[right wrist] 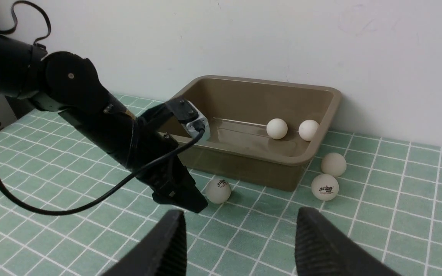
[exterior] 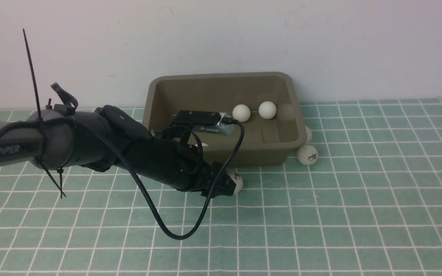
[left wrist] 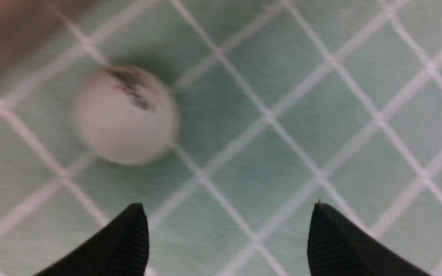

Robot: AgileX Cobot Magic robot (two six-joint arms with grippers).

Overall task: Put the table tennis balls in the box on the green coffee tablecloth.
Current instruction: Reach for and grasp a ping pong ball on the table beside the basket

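The olive-brown box (exterior: 221, 76) stands on the green coffee tablecloth (exterior: 359, 214) against the wall. Two table tennis balls (exterior: 241, 113) (exterior: 267, 110) lie inside it. Two more (exterior: 307, 154) (exterior: 308, 134) lie on the cloth at its right corner. Another ball (exterior: 237, 182) lies by the box's front wall, just beyond my left gripper (exterior: 225, 188). The left wrist view shows this ball (left wrist: 125, 115) blurred, ahead of the open, empty left gripper (left wrist: 228, 214) and off to one side. My right gripper (right wrist: 240, 226) is open and empty above the cloth.
The white wall (exterior: 320, 46) rises right behind the box. My left arm (exterior: 90, 142) with its looping black cable (exterior: 175, 234) reaches across the box's front left. The wrist camera (exterior: 205, 120) hangs over the box's left part.
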